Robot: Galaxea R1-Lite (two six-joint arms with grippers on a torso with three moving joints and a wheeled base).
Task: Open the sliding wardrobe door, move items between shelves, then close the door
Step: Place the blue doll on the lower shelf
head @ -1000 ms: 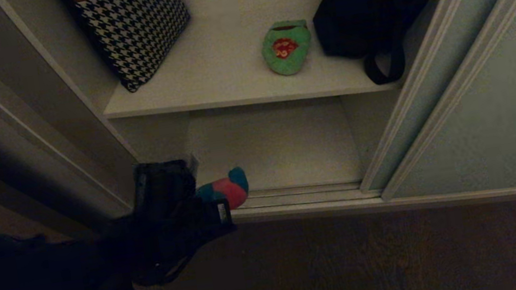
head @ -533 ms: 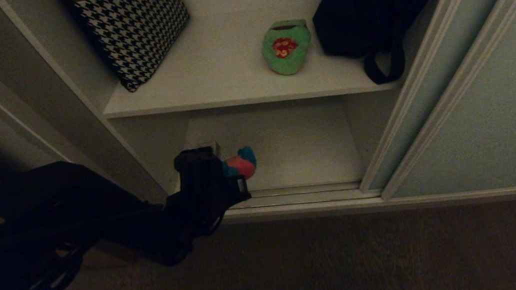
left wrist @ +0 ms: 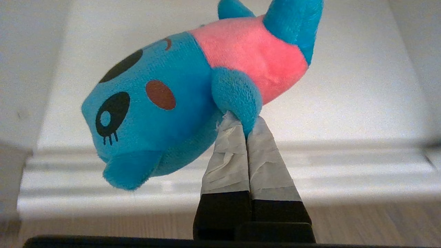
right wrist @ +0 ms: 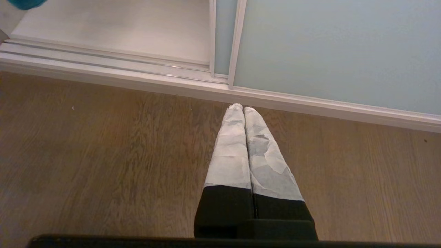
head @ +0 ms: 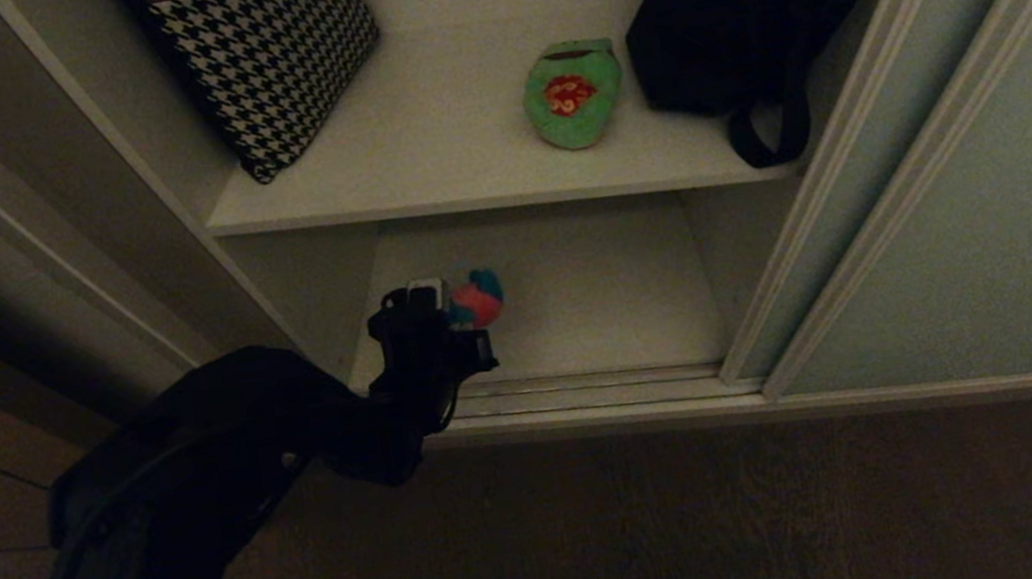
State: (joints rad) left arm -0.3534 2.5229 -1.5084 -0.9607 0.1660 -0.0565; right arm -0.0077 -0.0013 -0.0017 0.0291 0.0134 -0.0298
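Left gripper (head: 450, 311) reaches in over the door rail (head: 591, 388) at the bottom shelf (head: 578, 301) of the wardrobe, w/ its taped fingers (left wrist: 237, 158) pressed tight together, pinching one small paw of the blue-and-pink soft toy (left wrist: 186, 93). Toy hangs clear of the shelf by that paw; its long axis runs roughly level and crossways to the fingers, slightly tilted, face end w/ black eye and brown cheek spot lower, pink body and blue feet end higher and further into the wardrobe. In the head view the toy (head: 475, 301) sits just past the gripper tip, above the front left part of the bottom shelf. On the upper shelf (head: 419, 172) the green soft toy (head: 573, 95) lies flat, red mark up, long axis running front to back, between a black-and-white checked cushion (head: 271, 56) leaning at the left wall and a black bag (head: 739, 6) at the right. Sliding door (head: 999, 201) is pushed over to the right, opening clear. Right gripper (right wrist: 244, 109) is parked low over the wooden floor (right wrist: 103, 155) in front of the door, fingers fully closed, nothing in them
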